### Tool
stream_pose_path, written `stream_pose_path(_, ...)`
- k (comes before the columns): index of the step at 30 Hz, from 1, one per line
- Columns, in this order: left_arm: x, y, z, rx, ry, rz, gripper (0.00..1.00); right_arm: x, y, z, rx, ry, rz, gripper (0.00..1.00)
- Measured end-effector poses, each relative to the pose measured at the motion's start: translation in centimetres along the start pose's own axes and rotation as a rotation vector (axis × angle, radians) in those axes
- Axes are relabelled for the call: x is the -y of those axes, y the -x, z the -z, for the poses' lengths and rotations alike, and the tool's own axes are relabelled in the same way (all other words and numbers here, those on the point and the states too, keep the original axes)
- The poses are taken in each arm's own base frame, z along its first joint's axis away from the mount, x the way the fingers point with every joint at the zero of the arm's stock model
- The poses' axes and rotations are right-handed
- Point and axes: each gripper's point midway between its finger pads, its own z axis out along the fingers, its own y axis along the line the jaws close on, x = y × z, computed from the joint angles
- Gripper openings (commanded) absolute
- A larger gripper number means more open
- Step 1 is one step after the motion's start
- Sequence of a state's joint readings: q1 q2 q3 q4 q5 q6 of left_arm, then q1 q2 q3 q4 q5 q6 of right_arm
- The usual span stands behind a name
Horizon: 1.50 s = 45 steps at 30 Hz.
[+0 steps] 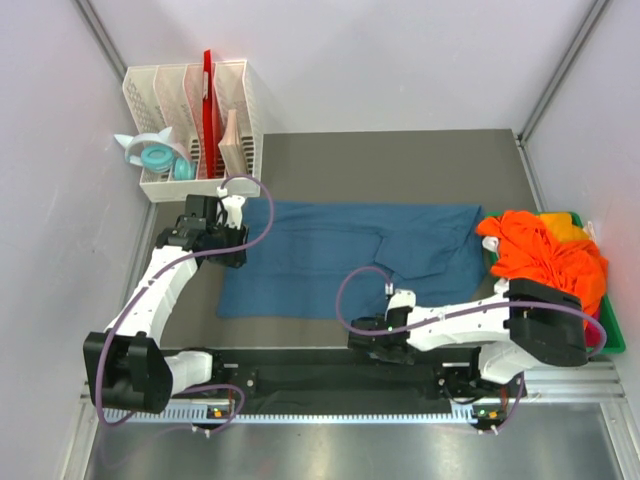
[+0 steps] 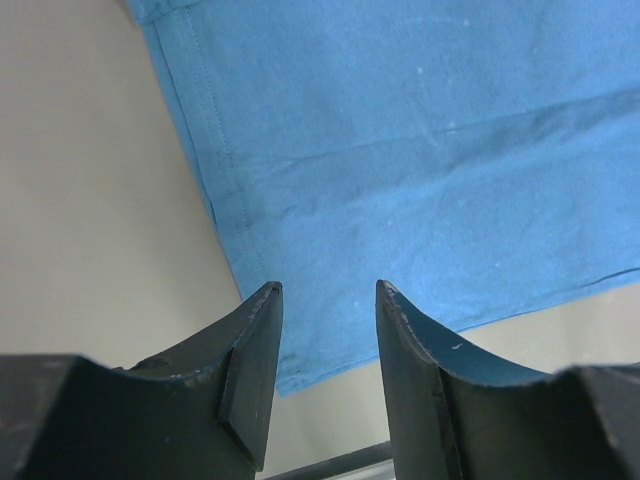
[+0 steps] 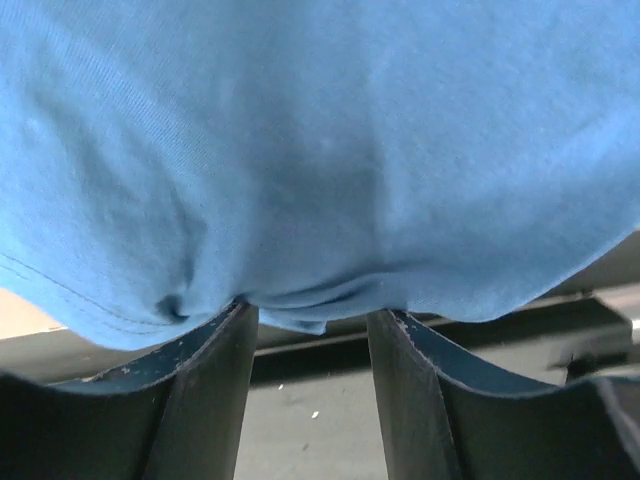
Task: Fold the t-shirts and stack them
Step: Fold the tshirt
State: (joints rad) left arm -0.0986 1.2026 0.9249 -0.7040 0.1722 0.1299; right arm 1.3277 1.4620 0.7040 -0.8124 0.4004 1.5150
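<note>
Teal tee point(image 1: 330, 250) flat; L hand point(image 2: 328, 288) spread above corner; R hand point(image 3: 312, 312) spread, prob. touching hem.

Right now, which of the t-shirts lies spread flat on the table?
The large teal-blue cotton t-shirt; the bright orange t-shirts sit crumpled in a heap beside it.

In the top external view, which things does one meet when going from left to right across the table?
white organizer rack → teal-blue t-shirt → pile of orange t-shirts
</note>
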Motion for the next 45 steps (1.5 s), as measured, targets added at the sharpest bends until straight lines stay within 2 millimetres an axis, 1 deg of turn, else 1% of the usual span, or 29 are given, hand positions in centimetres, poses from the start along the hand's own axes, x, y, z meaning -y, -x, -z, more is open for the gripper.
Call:
stream_pose_path(4,0.1,0.0,0.0,0.002,-0.005,0.000,0.48,0.0,-0.1,-0.1,0.076,0.012,0.058,0.50)
stream_pose_path(6,0.1,0.0,0.0,0.002,-0.007,-0.001,0.48,0.0,-0.1,-0.2,0.098,0.013,0.059,0.45)
stream_pose_path(7,0.2,0.1,0.0,0.003,-0.009,0.000,0.48,0.0,-0.1,-0.2,0.107,0.012,0.057,0.39)
stream_pose_path(8,0.2,0.1,0.0,0.003,-0.011,0.000,0.48,-0.1,-0.1,-0.3,0.115,0.014,0.052,0.25)
stream_pose_path(10,0.2,0.1,0.0,0.003,-0.013,0.000,0.48,-0.7,-0.2,-0.2,0.128,0.031,0.032,0.12)
stream_pose_path(11,0.2,0.1,-0.1,0.003,-0.014,0.000,0.48,-1.1,-0.3,-0.2,0.136,0.042,0.020,0.02)
stream_pose_path(12,0.2,0.0,-0.1,0.001,-0.015,0.000,0.48,-1.2,-0.3,-0.2,0.146,0.044,0.015,0.00)
stream_pose_path(19,0.2,-0.1,-0.5,-0.012,-0.016,0.003,0.48,-1.1,-0.3,0.2,0.215,0.030,0.015,0.00)
stream_pose_path(21,0.2,-0.1,-0.5,-0.012,-0.016,0.002,0.48,-1.1,-0.2,0.7,0.238,0.027,0.016,0.00)
stream_pose_path(22,0.2,-0.1,-0.6,-0.011,-0.017,0.002,0.47,-1.1,0.0,1.2,0.256,0.024,0.022,0.00)
stream_pose_path(24,0.1,0.0,-0.7,-0.010,-0.016,0.002,0.47,-1.7,1.0,2.6,0.312,0.035,0.020,0.00)
stream_pose_path(28,0.1,0.1,-0.8,-0.009,-0.016,0.006,0.48,-3.8,3.4,6.1,0.401,0.080,-0.032,0.00)
stream_pose_path(30,0.1,0.2,-0.8,-0.003,-0.015,0.009,0.48,-4.0,4.4,7.3,0.436,0.098,-0.053,0.00)
stream_pose_path(31,0.1,0.3,-0.8,0.000,-0.014,0.012,0.48,-3.8,4.8,7.6,0.449,0.099,-0.059,0.00)
stream_pose_path(36,0.2,0.1,-1.1,-0.018,-0.017,0.028,0.48,-2.5,5.6,8.0,0.474,0.071,-0.058,0.00)
stream_pose_path(39,0.3,-0.8,-1.2,-0.062,-0.027,0.030,0.50,-1.8,5.5,7.6,0.477,0.053,-0.059,0.00)
stream_pose_path(42,0.4,-1.4,-0.5,-0.097,-0.042,0.018,0.49,-1.0,5.4,7.1,0.477,0.032,-0.056,0.00)
stream_pose_path(45,0.1,-0.9,0.8,-0.115,-0.044,-0.016,0.49,-0.5,5.3,6.7,0.474,0.022,-0.060,0.00)
